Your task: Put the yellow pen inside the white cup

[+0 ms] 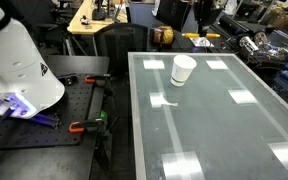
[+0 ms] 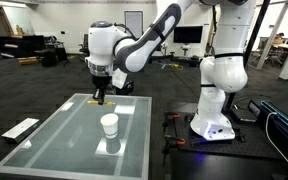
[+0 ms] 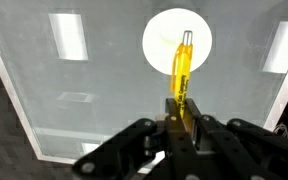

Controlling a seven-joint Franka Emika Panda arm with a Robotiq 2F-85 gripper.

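The white cup (image 1: 183, 70) stands upright on the glass table (image 1: 214, 130); it also shows in an exterior view (image 2: 109, 125). In the wrist view I look straight down into the cup (image 3: 162, 40). My gripper (image 3: 181, 112) is shut on the yellow pen (image 3: 181, 70), which lies level across the fingertips. In an exterior view the gripper (image 2: 101, 97) hangs above and behind the cup, with the pen's tip (image 2: 101, 102) poking out to the side of the fingers. The gripper is also in view in the exterior view that shows the robot base.
The robot base (image 2: 212, 110) stands on a black bench (image 1: 44, 120) beside the table, with clamps (image 1: 84, 126) at its edge. Bright ceiling-light reflections lie across the glass. Desks and lab clutter (image 1: 164, 35) sit beyond the table's far end.
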